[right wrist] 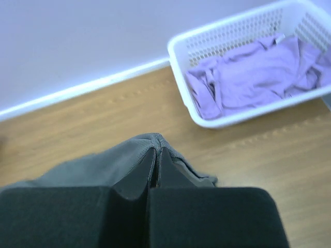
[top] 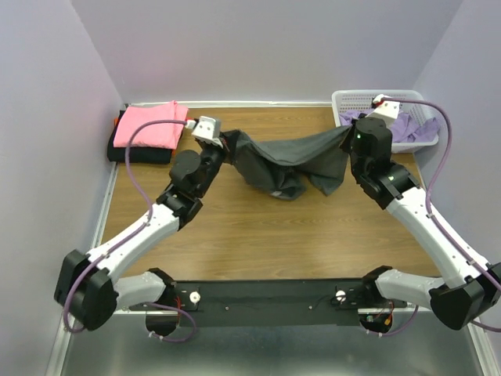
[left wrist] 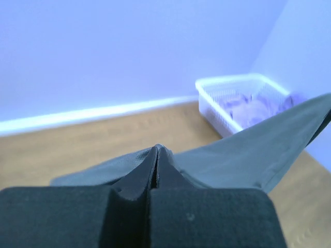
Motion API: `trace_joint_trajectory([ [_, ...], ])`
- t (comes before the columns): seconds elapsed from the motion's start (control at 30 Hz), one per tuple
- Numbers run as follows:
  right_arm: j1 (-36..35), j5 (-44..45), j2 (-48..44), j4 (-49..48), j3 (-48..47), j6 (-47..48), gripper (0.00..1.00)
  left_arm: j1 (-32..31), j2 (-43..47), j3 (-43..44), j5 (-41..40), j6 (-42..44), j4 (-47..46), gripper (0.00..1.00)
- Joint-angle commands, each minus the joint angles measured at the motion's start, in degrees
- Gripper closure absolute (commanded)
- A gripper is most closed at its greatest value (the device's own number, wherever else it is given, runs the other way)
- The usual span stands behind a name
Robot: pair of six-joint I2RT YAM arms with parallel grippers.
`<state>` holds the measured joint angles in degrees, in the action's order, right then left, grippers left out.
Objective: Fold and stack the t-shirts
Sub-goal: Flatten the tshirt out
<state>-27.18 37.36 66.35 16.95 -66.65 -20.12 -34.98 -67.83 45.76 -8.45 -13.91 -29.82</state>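
Note:
A dark charcoal grey t-shirt (top: 290, 160) hangs stretched between both grippers above the table's middle, sagging in the centre. My left gripper (top: 223, 147) is shut on its left end; the left wrist view shows the jaws (left wrist: 156, 150) pinched on the cloth (left wrist: 248, 155). My right gripper (top: 350, 139) is shut on its right end, with grey cloth (right wrist: 103, 163) at the closed jaws (right wrist: 158, 150). A folded bright pink t-shirt (top: 150, 125) lies on a folded black one (top: 141, 154) at the back left. Lavender t-shirts (top: 411, 125) fill the basket.
A white lattice basket (top: 352, 99) stands at the back right corner, also in the right wrist view (right wrist: 227, 41) and the left wrist view (left wrist: 217, 98). Purple walls close the table at the back and sides. A black bar (top: 266, 294) carries the arm bases.

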Motion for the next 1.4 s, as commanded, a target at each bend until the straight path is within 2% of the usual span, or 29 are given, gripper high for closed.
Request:
trace_joint_trajectory([
  [0.0, 0.4, -1.8, -1.8, -2.0, -3.4, 2.9, 0.98, 0.0, 5.6, 4.4, -4.6, 8.3, 11.5, 1.0],
  [0.13, 0.4, 1.6, -4.4, -2.2, 1.0, 2.0, 0.98, 0.0, 6.9, 3.2, -0.7, 7.1, 18.3, 0.98],
  [0.17, 0.4, 2.2, -4.8, -2.2, 2.7, 1.5, 0.98, 0.0, 6.9, 2.2, 1.1, 6.1, 18.7, 0.85],
  [0.2, 0.4, 3.1, -5.7, -2.3, 4.1, 0.3, 0.98, 0.0, 7.3, -0.6, 4.4, 3.4, 18.7, 0.54],
  [0.3, 0.5, 4.7, -6.7, -2.3, 10.1, -1.9, 0.98, 0.0, 11.3, -6.4, 3.9, 0.0, 16.8, 0.24],
  [0.4, 0.5, 6.5, -7.7, -2.4, 14.6, -3.5, 0.98, 0.4, 17.4, -16.2, -3.6, -4.7, 16.5, 0.05],
  [0.5, 0.9, 6.6, -7.8, -2.4, 15.1, -3.9, 0.98, 1.6, 22.5, -21.6, -10.8, -8.8, 17.8, 0.03],
  [0.57, 0.9, 5.9, -7.8, -2.5, 14.9, -4.0, 0.98, 3.6, 23.9, -23.3, -12.6, -11.2, 18.0, 0.02],
  [0.7, 0.9, 4.0, -7.6, -2.7, 14.6, -4.0, 0.98, 6.8, 23.2, -25.5, -9.3, -12.6, 16.5, 0.02],
  [0.83, 1.0, 3.4, -8.6, -2.9, 15.6, -4.1, 0.98, 6.8, 16.4, -26.2, -6.6, -15.4, 15.1, 0.05],
  [0.97, 1.0, 2.6, -9.8, -3.1, 16.5, -4.4, 0.98, 6.8, 12.7, -27.5, -2.3, -16.5, 10.1, 0.17],
  [1.2, 1.1, 1.9, -10.7, -3.2, 16.9, -4.6, 0.98, 6.7, 10.0, -27.9, -0.5, -19.7, 8.8, 0.23],
  [1.27, 1.1, 1.5, -10.7, -3.2, 17.0, -4.8, 0.98, 5.7, 7.9, -27.6, -0.6, -20.2, 8.5, 0.27],
  [1.37, 1.1, 1.3, -10.7, -3.3, 17.2, -4.8, 0.98, 3.6, 6.1, -27.2, -2.2, -22.0, 7.9, 0.28],
])
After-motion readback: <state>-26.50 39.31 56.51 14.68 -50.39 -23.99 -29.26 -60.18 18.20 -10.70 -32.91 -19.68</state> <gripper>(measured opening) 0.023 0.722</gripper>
